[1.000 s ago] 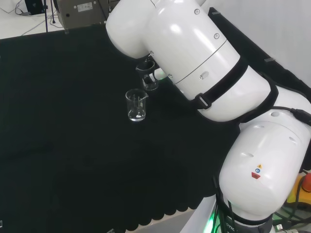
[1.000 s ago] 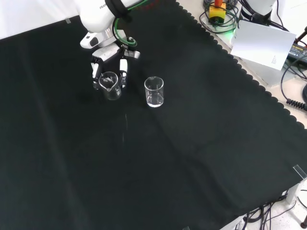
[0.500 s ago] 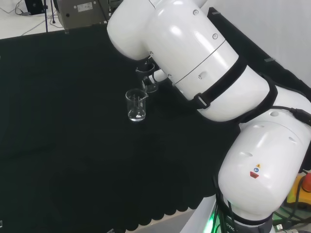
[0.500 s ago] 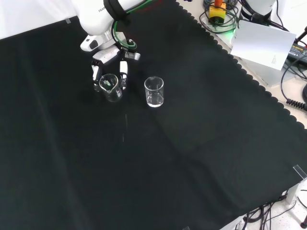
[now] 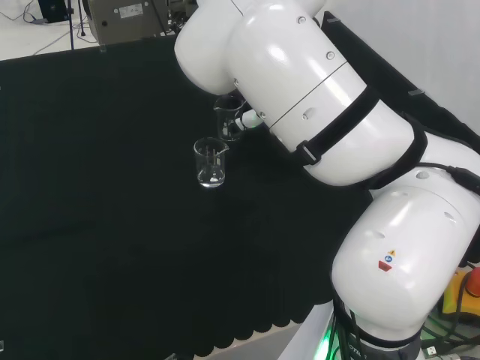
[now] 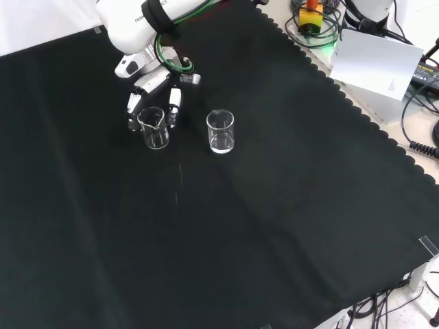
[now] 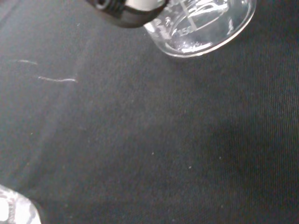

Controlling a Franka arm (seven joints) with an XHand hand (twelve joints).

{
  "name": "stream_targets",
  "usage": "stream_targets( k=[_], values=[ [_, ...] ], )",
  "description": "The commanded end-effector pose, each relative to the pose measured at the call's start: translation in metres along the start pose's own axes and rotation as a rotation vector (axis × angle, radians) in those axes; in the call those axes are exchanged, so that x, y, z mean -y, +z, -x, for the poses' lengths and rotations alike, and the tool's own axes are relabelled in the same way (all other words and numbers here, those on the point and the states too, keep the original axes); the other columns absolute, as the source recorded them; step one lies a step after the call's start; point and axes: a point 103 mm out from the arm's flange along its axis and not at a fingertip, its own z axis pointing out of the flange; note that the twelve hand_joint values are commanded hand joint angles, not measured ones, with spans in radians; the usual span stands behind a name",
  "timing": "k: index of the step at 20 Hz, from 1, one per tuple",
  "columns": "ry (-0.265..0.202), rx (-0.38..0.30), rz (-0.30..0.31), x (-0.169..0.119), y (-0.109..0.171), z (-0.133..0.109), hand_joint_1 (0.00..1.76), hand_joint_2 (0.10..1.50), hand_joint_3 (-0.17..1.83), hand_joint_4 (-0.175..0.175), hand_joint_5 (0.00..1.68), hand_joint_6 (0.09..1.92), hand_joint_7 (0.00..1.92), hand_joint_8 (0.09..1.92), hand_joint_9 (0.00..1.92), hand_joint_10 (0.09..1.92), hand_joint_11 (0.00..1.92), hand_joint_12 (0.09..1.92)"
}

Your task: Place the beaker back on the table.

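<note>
In the front view, the near stretch of the table (image 6: 274,226) lay bare under its black cloth. Farther in stood a clear glass (image 6: 221,131) upright on the cloth, on its own and untouched. Just left of it in that view, and apart from it, was the beaker (image 6: 154,127), upright, with the hand (image 6: 152,96) coming down from behind it and the fingers (image 6: 174,106) curled around its sides, grasping it. Whether its base touched the cloth I could not tell. In the head view the beaker (image 5: 229,120) sat just beyond the glass (image 5: 211,163), tucked against the white arm (image 5: 300,82).
</note>
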Motion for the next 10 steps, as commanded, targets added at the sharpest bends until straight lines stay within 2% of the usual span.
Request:
stream_targets(
  k=[1, 5, 10],
  values=[
    [0.019, 0.011, -0.023, 0.015, -0.003, 0.002, 1.06, 0.96, -0.17, -0.05, 0.28, 0.35, 0.27, 0.68, 0.78, 0.09, 0.36, 1.31],
    [0.011, 0.014, -0.021, 0.027, -0.018, -0.006, 1.03, 0.93, -0.17, -0.049, 0.3, 0.21, 0.2, 0.67, 0.71, 0.09, 0.27, 1.37],
    [-0.004, 0.048, 0.03, 0.052, -0.058, -0.032, 0.96, 0.91, -0.17, -0.047, 0.3, 0.12, 0.13, 0.66, 0.62, 0.09, 0.19, 1.42]
  ],
)
